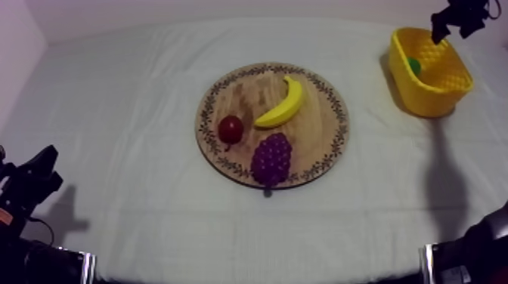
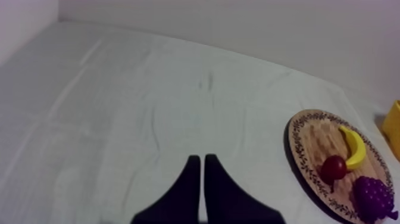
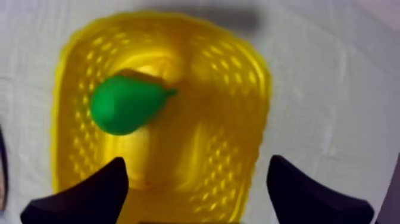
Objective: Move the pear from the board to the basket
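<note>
The green pear [image 3: 125,105] lies on its side inside the yellow basket [image 3: 238,65], apart from any finger. My right gripper [image 3: 196,182] hovers above the basket, open, with nothing between its fingers. From above, the right gripper [image 1: 456,20] hangs over the basket [image 1: 442,91] at the far right, and a bit of the pear [image 1: 414,66] shows at the basket's left wall. The wooden board [image 1: 321,143] holds a banana, a small red fruit and grapes. My left gripper [image 2: 202,179] rests low at the left, shut on nothing.
On the board lie the banana [image 1: 284,104], the small red fruit [image 1: 230,129] and the purple grapes [image 1: 271,158]. The left gripper [image 1: 34,177] sits at the table's near left. Open cloth lies between board and basket.
</note>
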